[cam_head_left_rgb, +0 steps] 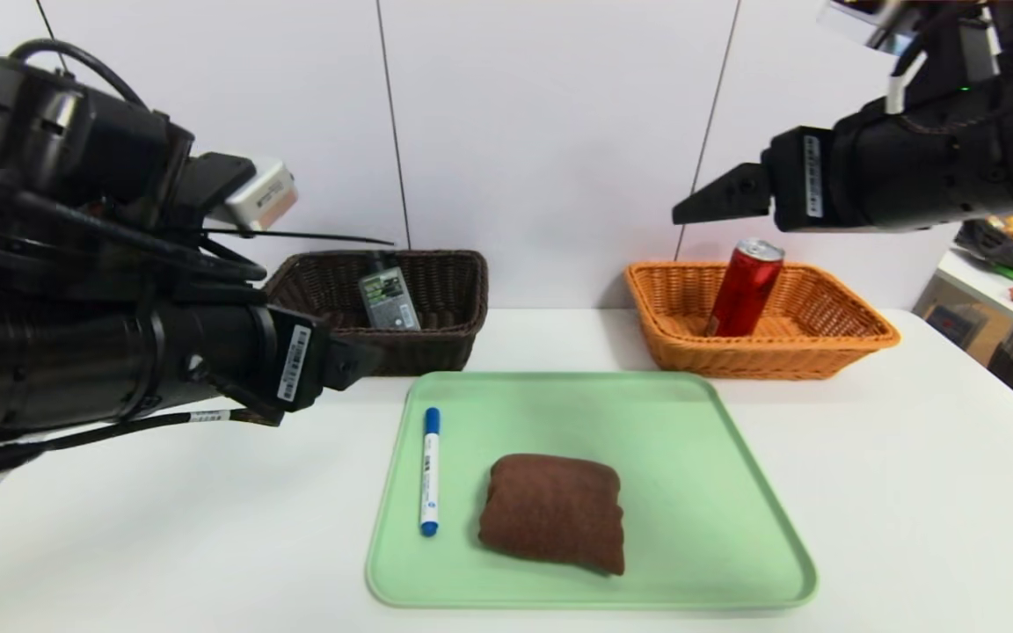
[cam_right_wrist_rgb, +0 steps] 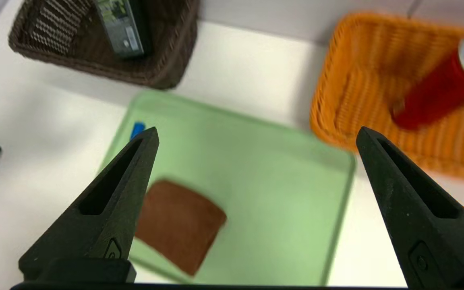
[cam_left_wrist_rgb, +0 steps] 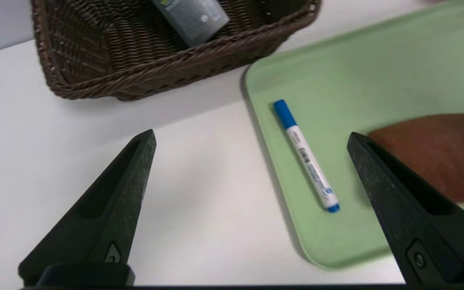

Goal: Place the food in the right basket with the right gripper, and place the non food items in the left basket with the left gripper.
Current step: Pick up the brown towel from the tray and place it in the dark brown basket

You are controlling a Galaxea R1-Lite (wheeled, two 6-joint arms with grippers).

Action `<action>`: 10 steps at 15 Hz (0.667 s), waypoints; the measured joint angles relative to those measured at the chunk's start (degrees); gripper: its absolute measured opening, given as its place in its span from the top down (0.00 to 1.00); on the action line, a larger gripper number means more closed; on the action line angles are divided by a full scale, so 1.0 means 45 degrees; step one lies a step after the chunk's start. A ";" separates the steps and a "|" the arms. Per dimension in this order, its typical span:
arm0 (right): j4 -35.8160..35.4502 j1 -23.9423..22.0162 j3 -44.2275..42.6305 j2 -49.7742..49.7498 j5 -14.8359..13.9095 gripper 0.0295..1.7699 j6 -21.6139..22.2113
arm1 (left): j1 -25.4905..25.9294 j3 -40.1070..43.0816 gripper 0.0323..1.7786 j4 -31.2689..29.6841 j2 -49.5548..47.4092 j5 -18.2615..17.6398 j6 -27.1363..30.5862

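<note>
Left gripper (cam_left_wrist_rgb: 252,135) above table, left of tray, spread, nothing held. Pump bottle (cam_head_left_rgb: 389,297) in dark brown basket, far left. Marker (cam_head_left_rgb: 430,472), then brown towel (cam_head_left_rgb: 552,512) on green tray (cam_head_left_rgb: 691,492). Right gripper (cam_right_wrist_rgb: 258,131) high, spread, nothing held. Red can (cam_head_left_rgb: 744,288) in orange basket (cam_head_left_rgb: 770,360), far right.

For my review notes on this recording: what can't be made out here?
- Pump bottle: lower end hidden by the dark basket's front wall, head view.
- Marker: mostly behind a right gripper finger, right wrist view.
- Can: markings blurred, right wrist view.
</note>
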 joint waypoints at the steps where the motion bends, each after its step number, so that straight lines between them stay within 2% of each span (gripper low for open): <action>1: 0.0024 -0.0070 0.0485 -0.0471 0.0000 0.04 0.0331 | -0.0176 -0.0626 0.05 0.0764 0.0035 -0.0485 0.0041; 3: 0.0073 -0.0187 0.1422 -0.1428 -0.0014 0.04 0.0661 | -0.0423 -0.1466 0.05 0.2254 0.0092 -0.2010 0.0582; 4: 0.0073 -0.0214 0.1839 -0.1856 -0.0019 0.04 0.0710 | -0.0471 -0.1655 0.05 0.2601 0.0103 -0.2934 0.1249; 5: 0.0068 -0.0219 0.2257 -0.2278 -0.0019 0.04 0.0742 | -0.0482 -0.1785 0.05 0.2625 0.0108 -0.4007 0.1896; 8: 0.0079 -0.0396 0.3243 -0.3308 -0.0019 0.04 0.1019 | -0.0488 -0.1932 0.05 0.1793 0.0190 -0.7024 0.2760; 9: 0.0073 -0.0517 0.3516 -0.3600 -0.0019 0.04 0.1092 | -0.0488 -0.1831 0.05 0.1438 0.0293 -0.7772 0.3170; 10: 0.0079 -0.0634 0.3793 -0.3885 -0.0019 0.04 0.1135 | -0.0477 -0.1699 0.05 0.1059 0.0423 -0.8162 0.3560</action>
